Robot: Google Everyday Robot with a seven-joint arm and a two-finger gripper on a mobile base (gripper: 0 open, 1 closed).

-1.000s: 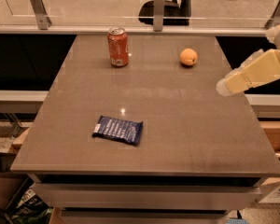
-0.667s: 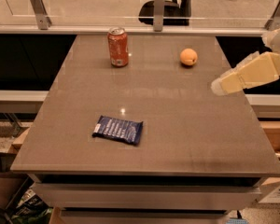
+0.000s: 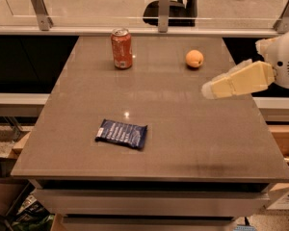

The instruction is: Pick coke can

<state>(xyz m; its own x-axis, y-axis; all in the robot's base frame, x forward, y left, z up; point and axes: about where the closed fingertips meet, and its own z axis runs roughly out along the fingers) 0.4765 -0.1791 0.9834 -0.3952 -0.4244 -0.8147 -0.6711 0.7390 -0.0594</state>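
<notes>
Pincer (image 3: 215, 87) first: the pale, wedge-shaped end of the arm juts in over the worktop (image 3: 183, 143) from its right edge, at about 3 o'clock from the worktop's middle. It hangs above the surface and holds nothing. Whether it is set wide or narrow I cannot tell.

Nearest the front, at about 8 o'clock, a flat dark-blue snack packet (image 3: 121, 134) lies on the worktop, well apart from everything else. Farther back, at about 1 o'clock, a round orange (image 3: 194, 58) rests near the pincer's tip without touching it. At about 11 o'clock, near the far edge, the coke can (image 3: 121, 48) stands upright with bare surface all round it. Beyond the worktop run a glass rail and a dark office chair (image 3: 176, 6).

The pincer is well apart from the can, so the approach looks only just begun. The can sits at about 10 o'clock from the pincer's tip, on a path passing in front of the orange.

I judge the can light and stiff enough for a firm pinch. Its thin, smooth wall would dent under hard squeezing and could slip in a loose hold. Being tall and narrow, it should topple at a sideways nudge. The best hold looks to be across the middle of the body, below the silver rim, taken from the side.
</notes>
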